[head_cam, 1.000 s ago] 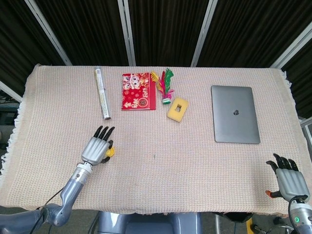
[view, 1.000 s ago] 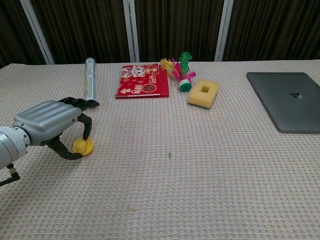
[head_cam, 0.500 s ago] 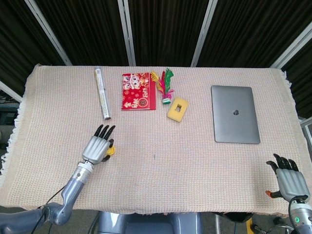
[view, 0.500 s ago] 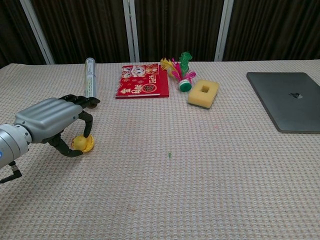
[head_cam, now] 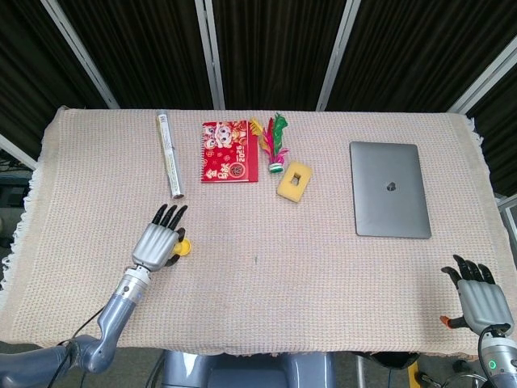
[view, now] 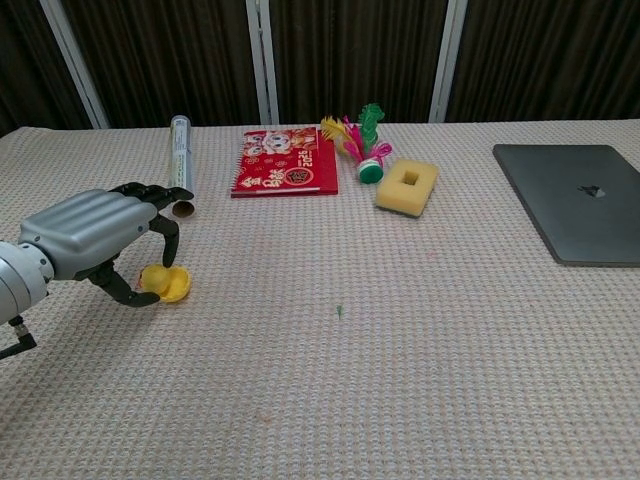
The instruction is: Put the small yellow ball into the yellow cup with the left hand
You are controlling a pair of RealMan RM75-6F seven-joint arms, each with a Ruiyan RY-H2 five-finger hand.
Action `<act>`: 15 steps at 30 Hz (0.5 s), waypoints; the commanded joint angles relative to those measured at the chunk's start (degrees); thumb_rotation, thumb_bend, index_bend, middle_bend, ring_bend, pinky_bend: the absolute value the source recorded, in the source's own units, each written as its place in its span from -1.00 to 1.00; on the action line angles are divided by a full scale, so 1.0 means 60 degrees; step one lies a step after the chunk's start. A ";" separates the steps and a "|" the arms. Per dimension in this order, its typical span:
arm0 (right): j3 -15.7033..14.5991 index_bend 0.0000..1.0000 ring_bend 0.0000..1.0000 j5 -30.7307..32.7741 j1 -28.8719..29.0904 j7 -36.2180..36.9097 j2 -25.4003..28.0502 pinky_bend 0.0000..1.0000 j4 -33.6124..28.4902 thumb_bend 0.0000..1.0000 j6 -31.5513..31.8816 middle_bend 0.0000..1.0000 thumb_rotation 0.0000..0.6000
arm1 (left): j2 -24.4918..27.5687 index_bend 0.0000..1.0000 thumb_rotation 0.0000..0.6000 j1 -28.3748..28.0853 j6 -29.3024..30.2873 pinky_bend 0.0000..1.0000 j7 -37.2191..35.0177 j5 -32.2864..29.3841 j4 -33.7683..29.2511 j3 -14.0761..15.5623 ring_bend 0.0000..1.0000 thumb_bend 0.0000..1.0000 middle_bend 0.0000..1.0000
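My left hand (head_cam: 157, 242) (view: 85, 235) lies on the table's left side, fingers curled over a small yellow shape. In the chest view its thumb and a finger pinch the small yellow ball (view: 152, 278). The yellow cup (view: 176, 287) (head_cam: 185, 247) sits low and tilted, touching the ball's right side. Where ball ends and cup begins is hard to make out. From above, the cup's round open face and part of the ball show beside the fingers. My right hand (head_cam: 478, 295) rests at the near right corner, fingers spread, holding nothing.
A silver tube (head_cam: 170, 153) lies behind the left hand. Further back are a red notebook (head_cam: 229, 151), a feathered shuttlecock (head_cam: 273, 145) and a yellow sponge block (head_cam: 295, 180). A closed grey laptop (head_cam: 389, 189) lies at the right.
The left hand has shifted slightly left and away from me. The yellow shape has moved with it and now looks wider and more tilted. The right hand has not moved.
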 commanded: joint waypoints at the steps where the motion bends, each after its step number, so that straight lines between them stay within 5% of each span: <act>1: -0.0001 -0.61 -1.00 -0.0001 0.0000 0.0004 0.0007 -1.00 -0.0006 -1.00 -0.0003 -1.00 1.00 | -0.0027 -0.03 1.00 -0.0010 0.0006 -0.98 -0.0008 0.0008 0.0038 0.0008 -1.00 -0.54 -1.00; 15: -0.0003 -0.61 -1.00 0.0014 0.0005 0.0015 0.0011 -1.00 -0.0007 -1.00 -0.0022 -1.00 1.00 | -0.0295 -0.02 1.00 -0.0177 -0.0053 -0.97 -0.0143 0.0017 0.0343 -0.0091 -1.00 -0.54 -1.00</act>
